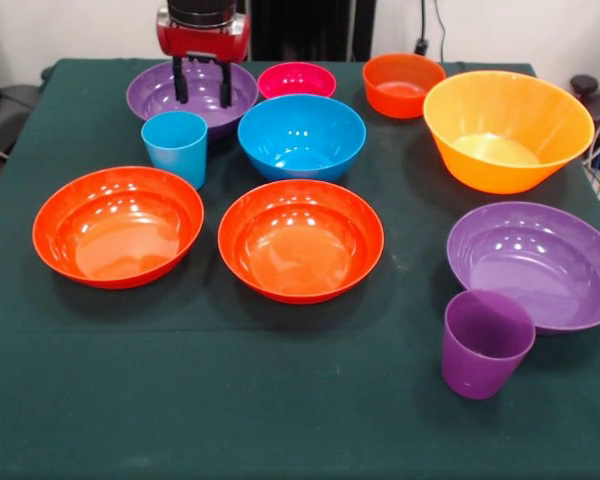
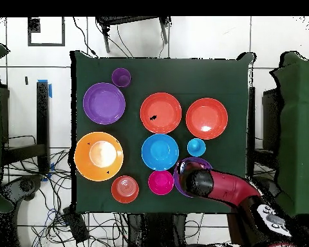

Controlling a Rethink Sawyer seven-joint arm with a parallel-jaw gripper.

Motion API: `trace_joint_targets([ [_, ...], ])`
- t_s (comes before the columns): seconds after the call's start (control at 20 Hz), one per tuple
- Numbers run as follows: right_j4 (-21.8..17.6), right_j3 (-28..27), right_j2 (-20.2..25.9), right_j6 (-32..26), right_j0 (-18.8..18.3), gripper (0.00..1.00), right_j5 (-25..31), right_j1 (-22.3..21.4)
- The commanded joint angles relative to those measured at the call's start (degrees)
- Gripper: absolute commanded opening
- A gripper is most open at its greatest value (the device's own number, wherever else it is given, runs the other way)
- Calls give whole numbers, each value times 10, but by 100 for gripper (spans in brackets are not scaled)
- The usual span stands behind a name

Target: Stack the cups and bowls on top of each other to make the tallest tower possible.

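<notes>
A: Purple cup (image 1: 486, 343) sits nearest, far across the worktop (image 1: 230, 400) from the light blue cup (image 1: 176, 146). No tower yet?

B: None; all lies loose. The gripper (image 1: 202, 82) hangs over the purple bowl (image 1: 155, 95) just behind the light blue cup, jaws spread, empty. I'd centre them over one rim and descend straight
</notes>
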Motion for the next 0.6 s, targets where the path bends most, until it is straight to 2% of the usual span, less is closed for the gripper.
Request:
trace_joint_targets([
  [0.05,-41,-35,57,26,-3,100,-41,36],
  [0.6,-54,-41,59,32,-14,100,-66,52],
])
